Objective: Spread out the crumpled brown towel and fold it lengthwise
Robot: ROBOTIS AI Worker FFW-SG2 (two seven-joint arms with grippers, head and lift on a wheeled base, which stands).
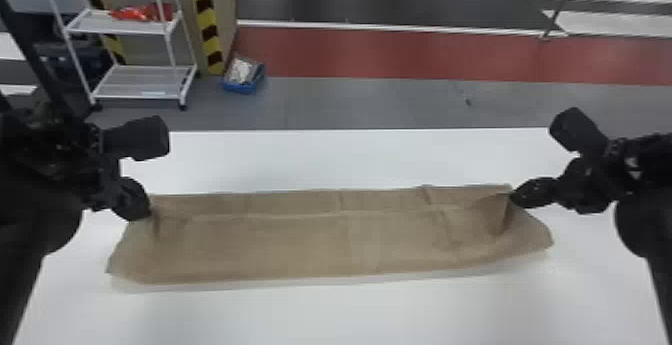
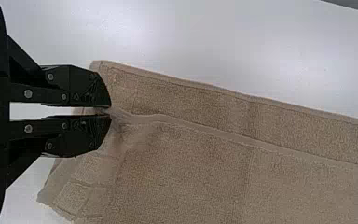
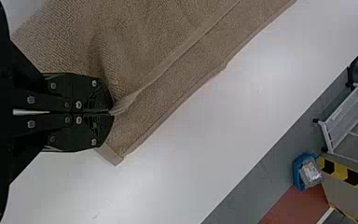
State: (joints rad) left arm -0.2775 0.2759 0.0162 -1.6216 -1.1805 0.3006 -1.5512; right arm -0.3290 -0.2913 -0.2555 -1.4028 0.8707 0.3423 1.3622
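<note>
Left gripper (image 1: 146,213), one; right gripper (image 1: 513,197), one; each clamped on one brown towel (image 1: 300,244) by its hem. Towel's long axis crosswise, between both.

Brown towel (image 1: 300,249) lies 9-to-3 o'clock on white table (image 1: 350,316), doubled lengthwise, upper hem short of 12-o'clock edge, ends puckered.

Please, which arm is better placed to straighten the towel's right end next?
Probably right: the right gripper pinches the brown towel near that end, while the left gripper holds it near the opposite end.
</note>
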